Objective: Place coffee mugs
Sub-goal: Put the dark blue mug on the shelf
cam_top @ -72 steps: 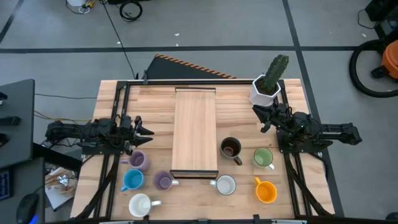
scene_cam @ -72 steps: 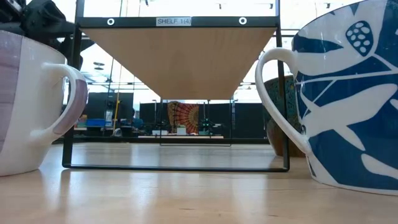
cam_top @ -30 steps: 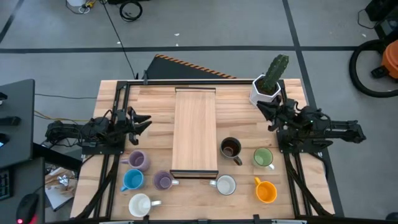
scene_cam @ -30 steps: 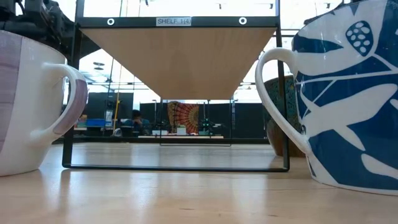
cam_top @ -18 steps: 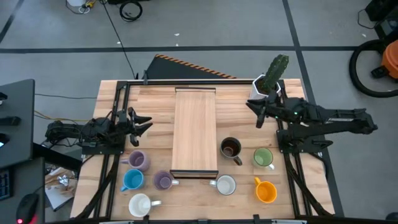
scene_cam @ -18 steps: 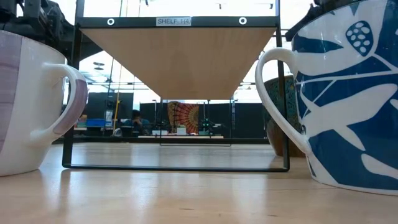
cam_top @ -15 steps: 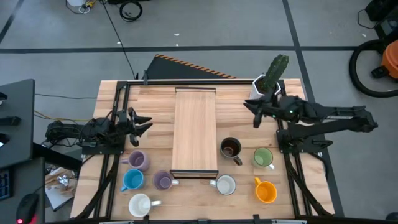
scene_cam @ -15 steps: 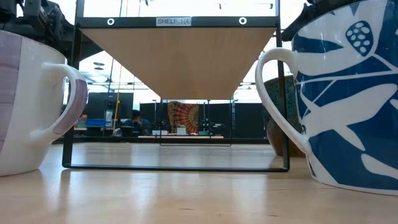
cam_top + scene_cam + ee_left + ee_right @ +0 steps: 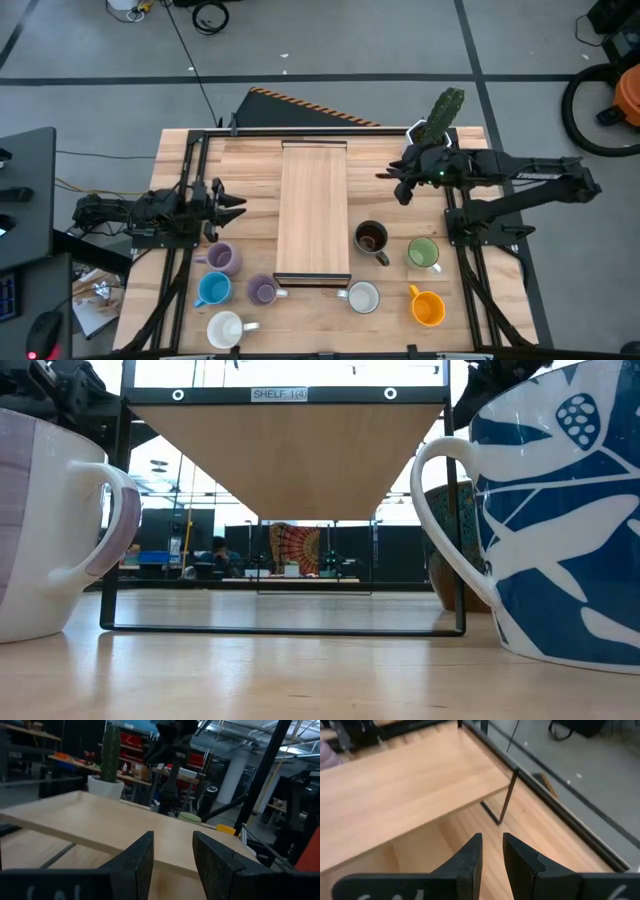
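Mugs are seen standing on the table (image 9: 180,150) along its near edge, in two groups flanking the shelf (image 9: 314,205). Left of the shelf are a purple mug (image 9: 221,258), a second purple mug (image 9: 263,290), a blue mug (image 9: 212,289) and a white mug (image 9: 225,329). Right of the shelf are a brown mug (image 9: 371,238), a green mug (image 9: 423,253), an orange mug (image 9: 428,307) and a patterned white mug (image 9: 361,297). All are upright and none is held. In the low view the nearest two are made out, a pale purple one at one edge and a blue-patterned white one at the other, with the shelf's black frame between them. The left gripper (image 9: 232,203) is held over the table left of the shelf, just beyond the first purple mug; its fingers (image 9: 137,857) are seen parted with nothing between them. The right gripper (image 9: 390,180) is held over the table between the shelf and the cactus pot (image 9: 432,135), beyond the brown mug; its fingers (image 9: 470,857) are seen close together with a narrow gap, gripping nothing. A person is seen far off in the room behind the table in the low view.
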`<state>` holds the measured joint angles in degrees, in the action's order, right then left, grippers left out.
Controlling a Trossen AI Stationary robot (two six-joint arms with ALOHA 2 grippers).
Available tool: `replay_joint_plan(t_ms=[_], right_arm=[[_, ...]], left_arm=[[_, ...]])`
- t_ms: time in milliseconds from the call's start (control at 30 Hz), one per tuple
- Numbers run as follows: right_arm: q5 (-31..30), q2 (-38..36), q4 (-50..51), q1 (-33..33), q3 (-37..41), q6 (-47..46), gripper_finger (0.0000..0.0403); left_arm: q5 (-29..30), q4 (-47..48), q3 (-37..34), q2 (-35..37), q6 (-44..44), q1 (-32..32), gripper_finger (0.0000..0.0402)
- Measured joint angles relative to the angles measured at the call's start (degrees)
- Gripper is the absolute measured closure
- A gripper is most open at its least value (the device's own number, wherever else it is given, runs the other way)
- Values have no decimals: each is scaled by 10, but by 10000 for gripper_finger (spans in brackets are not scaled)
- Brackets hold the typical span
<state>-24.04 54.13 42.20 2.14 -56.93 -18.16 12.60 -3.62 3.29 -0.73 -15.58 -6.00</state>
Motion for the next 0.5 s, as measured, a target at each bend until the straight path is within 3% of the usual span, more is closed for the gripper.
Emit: replay_joint_plan(t_ms=[300,500], right_arm=[[18,93,212,-40,-99,-48,321],[146,145,228,-46,-99,-156,321]], left_arm=[[8,9,0,0,8,0,260],[18,9,0,0,21,0,260]])
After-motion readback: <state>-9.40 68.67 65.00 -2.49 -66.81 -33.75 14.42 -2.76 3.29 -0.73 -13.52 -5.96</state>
